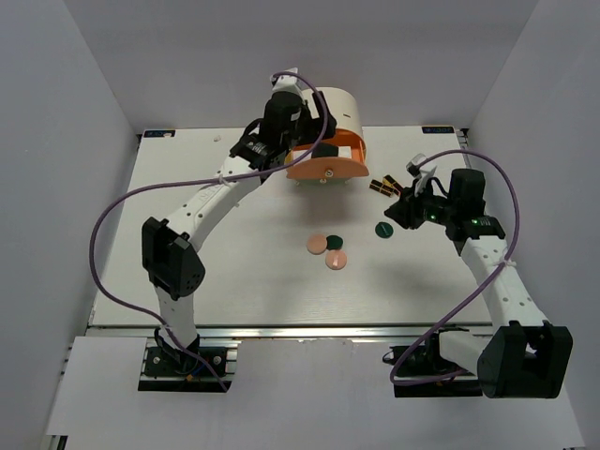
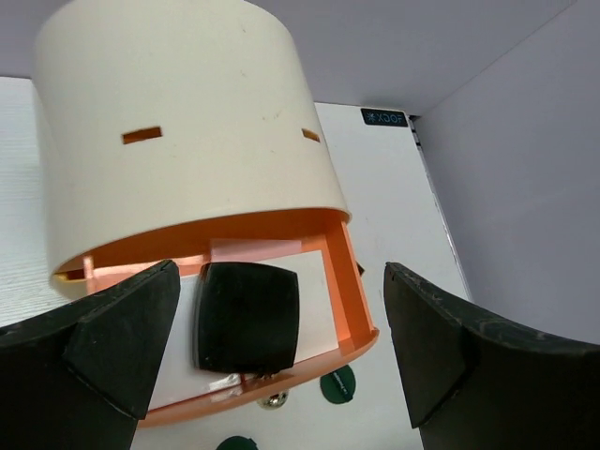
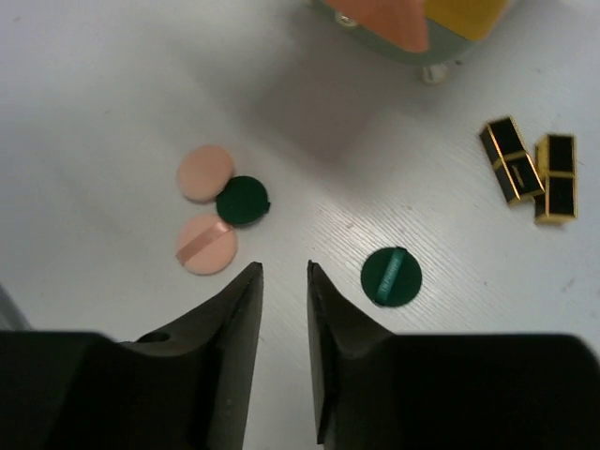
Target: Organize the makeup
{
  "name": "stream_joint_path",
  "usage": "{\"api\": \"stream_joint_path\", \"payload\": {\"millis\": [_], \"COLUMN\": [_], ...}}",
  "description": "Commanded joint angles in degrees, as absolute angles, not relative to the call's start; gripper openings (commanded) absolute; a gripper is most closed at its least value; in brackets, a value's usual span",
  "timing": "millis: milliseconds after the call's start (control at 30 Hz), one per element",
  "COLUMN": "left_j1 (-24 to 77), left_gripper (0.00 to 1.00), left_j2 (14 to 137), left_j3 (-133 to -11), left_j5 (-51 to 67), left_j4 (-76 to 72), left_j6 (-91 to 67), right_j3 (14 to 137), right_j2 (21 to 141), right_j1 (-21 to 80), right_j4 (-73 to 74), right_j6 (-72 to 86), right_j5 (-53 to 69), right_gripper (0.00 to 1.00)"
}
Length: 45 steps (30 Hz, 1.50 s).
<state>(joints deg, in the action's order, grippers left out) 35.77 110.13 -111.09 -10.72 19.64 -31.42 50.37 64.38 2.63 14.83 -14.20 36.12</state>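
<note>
My left gripper (image 2: 281,356) hangs wide open over the pulled-out orange drawer (image 2: 352,281) of the cream cabinet (image 2: 187,141). A black square compact (image 2: 246,317) lies in that drawer, free of the fingers (image 2: 122,337). My right gripper (image 3: 284,270) stands slightly open above bare table, holding nothing. A dark green disc (image 3: 391,277) lies just in front of its tips. Two pink discs (image 3: 205,172) (image 3: 206,244) and another dark green disc (image 3: 242,200) cluster to the left. Two black-and-gold lipstick tubes (image 3: 511,159) lie just behind the right gripper's tips.
The cabinet (image 1: 333,112) stands at the table's back centre with its drawer (image 1: 323,167) facing forward. The lipsticks (image 1: 384,186) lie to its right, the disc cluster (image 1: 318,245) mid-table, the lone green disc (image 1: 382,228) beside my right gripper (image 1: 398,211).
</note>
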Motion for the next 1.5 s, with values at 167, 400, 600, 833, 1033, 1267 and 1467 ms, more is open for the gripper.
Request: {"api": "stream_joint_path", "payload": {"millis": [167, 400, 600, 833, 1033, 1267, 1467], "left_j1": [35.9, 34.3, 33.4, 32.3, 32.0, 31.6, 31.6], "left_gripper": [0.98, 0.98, 0.98, 0.98, 0.98, 0.98, 0.98], "left_j2": [90.1, 77.2, 67.2, 60.1, 57.8, 57.7, 57.4], "left_j3": [-94.6, -75.1, -64.1, -52.8, -46.9, -44.4, -43.2], "left_j5": [-17.0, -15.4, -17.2, -17.8, -17.0, -15.7, -15.1], "left_j4": [18.6, 18.5, 18.8, 19.3, 18.5, 18.0, 17.6], "left_j6": [-28.2, -32.9, -37.4, -42.5, -47.0, -49.0, -50.0], "right_j3": [58.9, 65.6, 69.2, 74.9, 80.6, 82.5, 84.0], "right_j2": [67.4, 72.8, 77.5, 84.0, 89.7, 93.2, 96.0], "right_j1": [3.4, 13.4, 19.9, 21.8, 22.2, 22.4, 22.9], "right_j4": [25.5, 33.3, 32.3, 32.7, 32.3, 31.1, 25.1], "right_j6": [-43.5, -61.7, -66.4, -67.1, -66.7, -67.8, -62.5], "right_j5": [56.0, 46.3, 39.5, 34.7, 32.3, 31.0, 28.3], "right_gripper": [0.00, 0.00, 0.00, 0.00, 0.00, 0.00, 0.00]}}
